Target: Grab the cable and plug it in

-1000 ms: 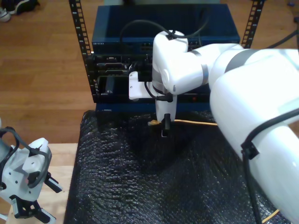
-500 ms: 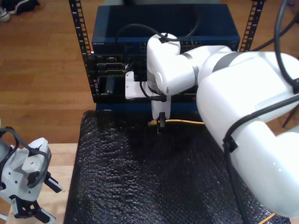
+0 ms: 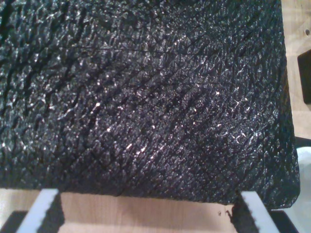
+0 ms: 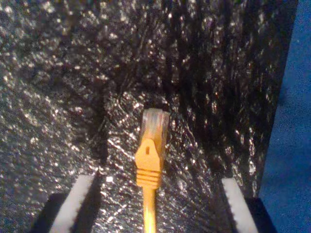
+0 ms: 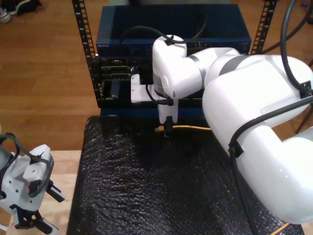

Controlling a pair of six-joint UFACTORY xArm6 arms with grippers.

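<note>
Your second gripper (image 4: 150, 204) stands open around the thin yellow cable (image 4: 149, 160), clear plug free. Your first gripper (image 3: 146, 213) is open too. If you close off-centre, the plug may twist aside on the black bubbled mat (image 5: 146, 186).

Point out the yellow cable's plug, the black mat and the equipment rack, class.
cable plug (image 4: 155, 122), second wrist view: the clear tip.
black mat (image 5: 146, 186), exterior view: its bare, crinkled middle.
equipment rack (image 5: 122, 36), exterior view: its blue top unit.
</note>
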